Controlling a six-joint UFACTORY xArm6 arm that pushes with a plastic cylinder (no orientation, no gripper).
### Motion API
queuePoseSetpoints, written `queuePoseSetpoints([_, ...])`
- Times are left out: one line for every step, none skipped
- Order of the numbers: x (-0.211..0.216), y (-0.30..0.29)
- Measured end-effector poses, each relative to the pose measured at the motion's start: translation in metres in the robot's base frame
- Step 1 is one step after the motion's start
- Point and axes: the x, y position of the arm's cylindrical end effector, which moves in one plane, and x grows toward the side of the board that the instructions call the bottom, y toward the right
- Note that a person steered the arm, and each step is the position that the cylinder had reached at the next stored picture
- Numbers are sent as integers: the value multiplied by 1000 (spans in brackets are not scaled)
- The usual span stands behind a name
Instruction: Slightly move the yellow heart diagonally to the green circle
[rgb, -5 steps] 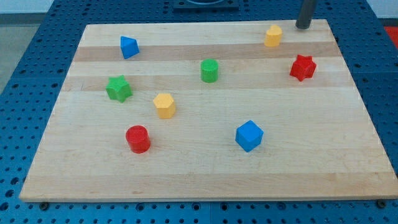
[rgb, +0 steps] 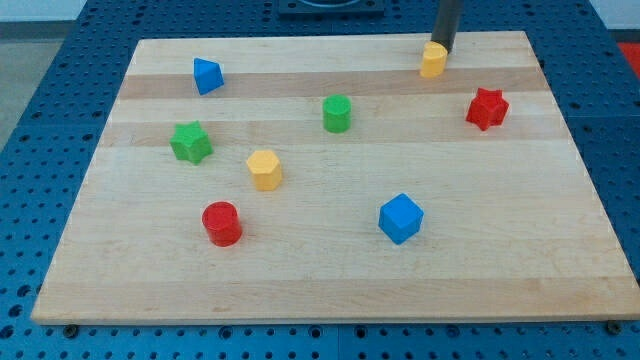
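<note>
The yellow heart (rgb: 433, 61) sits near the view's top right of the wooden board (rgb: 330, 270). My tip (rgb: 443, 47) is right behind it, at its upper right edge, touching or almost touching it. The green circle (rgb: 337, 113) stands lower and to the left of the heart, near the board's middle top.
A red star (rgb: 487, 108) lies right of centre. A blue triangular block (rgb: 207, 75) is at upper left, a green star (rgb: 190, 142) at left, a yellow hexagon (rgb: 265, 169) left of centre, a red cylinder (rgb: 221, 223) lower left, a blue cube (rgb: 401, 218) lower middle.
My tip has moved left from the board's top right edge to just behind the yellow heart. The heart has shifted slightly left and down.
</note>
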Motion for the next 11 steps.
queuePoseSetpoints([1, 0])
queuePoseSetpoints([1, -8])
queuePoseSetpoints([4, -34])
queuePoseSetpoints([14, -57])
queuePoseSetpoints([21, -58])
queuePoseSetpoints([21, -58])
queuePoseSetpoints([17, -47])
queuePoseSetpoints([16, -22])
queuePoseSetpoints([16, -17])
queuePoseSetpoints([20, -20])
queuePoseSetpoints([28, -42])
